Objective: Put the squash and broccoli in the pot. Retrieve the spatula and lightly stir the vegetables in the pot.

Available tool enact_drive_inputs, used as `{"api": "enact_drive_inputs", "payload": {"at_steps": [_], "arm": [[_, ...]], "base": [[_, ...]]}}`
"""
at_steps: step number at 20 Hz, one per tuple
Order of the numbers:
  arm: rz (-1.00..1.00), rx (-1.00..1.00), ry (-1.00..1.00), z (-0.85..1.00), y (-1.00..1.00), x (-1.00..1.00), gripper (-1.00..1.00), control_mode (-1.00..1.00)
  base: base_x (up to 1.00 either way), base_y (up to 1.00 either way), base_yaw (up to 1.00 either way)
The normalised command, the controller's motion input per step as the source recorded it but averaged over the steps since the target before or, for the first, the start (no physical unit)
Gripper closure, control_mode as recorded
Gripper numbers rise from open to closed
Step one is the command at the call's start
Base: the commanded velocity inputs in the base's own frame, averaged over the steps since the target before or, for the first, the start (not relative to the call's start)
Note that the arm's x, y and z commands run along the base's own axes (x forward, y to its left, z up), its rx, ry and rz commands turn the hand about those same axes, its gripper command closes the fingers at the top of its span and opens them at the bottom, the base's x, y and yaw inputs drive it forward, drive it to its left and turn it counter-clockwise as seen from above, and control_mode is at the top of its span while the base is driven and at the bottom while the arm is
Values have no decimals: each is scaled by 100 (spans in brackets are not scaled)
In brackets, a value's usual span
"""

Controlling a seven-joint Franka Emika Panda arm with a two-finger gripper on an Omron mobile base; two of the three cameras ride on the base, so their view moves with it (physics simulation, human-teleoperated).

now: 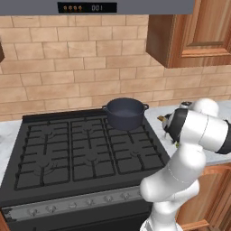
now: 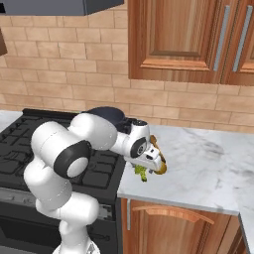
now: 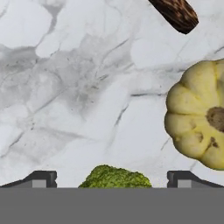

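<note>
The hand [image 3: 112,179] hangs low over the marble worktop [image 3: 65,87] just right of the stove [image 1: 85,153], fingers spread wide with nothing in them. Plenty of bare marble stretches off to the right; the worktop's near edge sits close under the wrist. In the hand view the broccoli [image 3: 116,177] lies right between the fingertips, the squash [image 3: 197,113] just off to one side, and the spatula [image 3: 175,15] pokes in further out. The pot [image 1: 125,113] is on the stove's far right burner.

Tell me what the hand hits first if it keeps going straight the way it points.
Probably the broccoli, lying between the open hand's fingertips on the marble counter; the squash lies off to one side.
</note>
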Motion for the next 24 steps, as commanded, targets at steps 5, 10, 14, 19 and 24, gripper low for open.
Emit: {"api": "enact_drive_inputs", "payload": {"at_steps": [5, 10, 14, 19, 24], "arm": [[-20, 0, 5, -18, -6, -14, -100, -100], [-19, 1, 2, -22, 0, -19, -100, -100], [-20, 2, 0, -24, 0, -26, -100, -100], [-18, 0, 0, -25, 2, -24, -100, -100], [-17, 0, 0, -37, 30, -5, 100, -100]], "base": [[0, 0, 0], [0, 0, 0], [0, 0, 0], [0, 0, 0], [0, 0, 0]]}}
